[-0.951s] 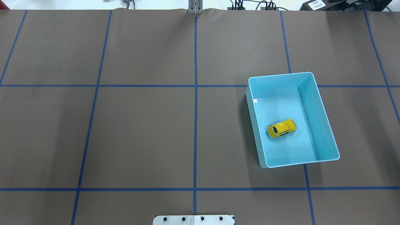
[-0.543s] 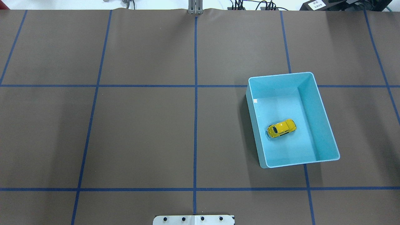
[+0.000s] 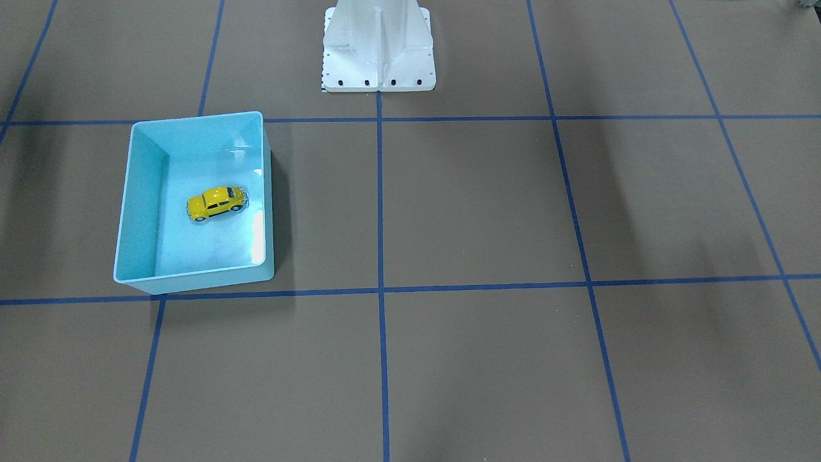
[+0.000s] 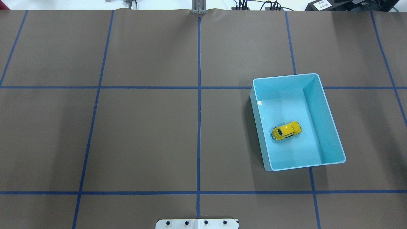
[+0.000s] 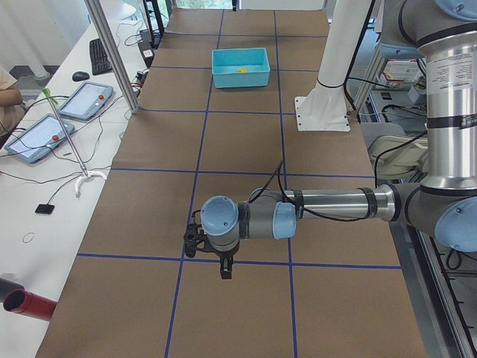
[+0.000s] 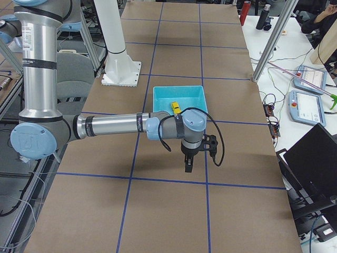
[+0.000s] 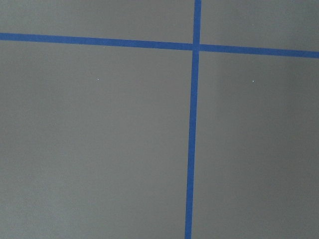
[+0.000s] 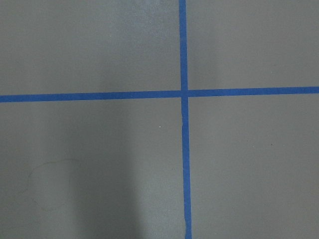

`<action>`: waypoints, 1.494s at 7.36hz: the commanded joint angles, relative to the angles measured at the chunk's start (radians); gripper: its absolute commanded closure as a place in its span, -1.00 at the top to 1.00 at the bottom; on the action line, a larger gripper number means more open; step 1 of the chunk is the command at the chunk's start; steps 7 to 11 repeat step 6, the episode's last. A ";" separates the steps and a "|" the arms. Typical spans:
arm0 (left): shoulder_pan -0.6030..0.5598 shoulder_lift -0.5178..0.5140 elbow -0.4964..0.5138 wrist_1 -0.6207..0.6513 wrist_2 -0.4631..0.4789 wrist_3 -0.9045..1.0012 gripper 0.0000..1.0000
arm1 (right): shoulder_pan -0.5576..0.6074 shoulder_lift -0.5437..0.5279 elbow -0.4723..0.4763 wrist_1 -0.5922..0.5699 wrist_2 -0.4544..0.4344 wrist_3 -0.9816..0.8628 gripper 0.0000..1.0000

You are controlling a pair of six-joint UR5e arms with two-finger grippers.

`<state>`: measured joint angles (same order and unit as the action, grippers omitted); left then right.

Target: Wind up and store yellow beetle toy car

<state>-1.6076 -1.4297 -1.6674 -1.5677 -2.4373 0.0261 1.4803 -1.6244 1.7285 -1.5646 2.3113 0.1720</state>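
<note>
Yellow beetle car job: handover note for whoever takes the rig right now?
Left gripper: hangs over the table, far from the bin. It shows only in a side view, so the jaws can't be judged.
Right gripper: hangs over the table just short of the bin. Its jaws can't be judged either.
Yellow beetle toy car: on its wheels inside the light blue bin.
Done: car is stored.
Left: the views can't show whether it was wound, so check that.

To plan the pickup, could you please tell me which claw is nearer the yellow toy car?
Right. The right claw hangs near the bin holding the car; the left claw is far off, toward the table's other end.
</note>
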 commanded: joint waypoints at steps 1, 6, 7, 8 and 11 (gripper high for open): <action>0.000 0.000 0.000 0.000 0.001 0.000 1.00 | 0.000 0.000 -0.001 0.000 -0.001 0.000 1.00; 0.000 0.000 0.000 0.000 -0.002 0.000 1.00 | 0.000 -0.017 -0.009 0.000 -0.010 -0.026 1.00; 0.000 0.000 0.000 0.000 -0.002 0.000 1.00 | 0.000 -0.017 -0.009 0.000 -0.010 -0.026 1.00; 0.000 0.000 0.000 0.000 -0.002 0.000 1.00 | 0.000 -0.017 -0.009 0.000 -0.010 -0.026 1.00; 0.000 0.000 0.000 0.000 -0.002 0.000 1.00 | 0.000 -0.017 -0.009 0.000 -0.010 -0.026 1.00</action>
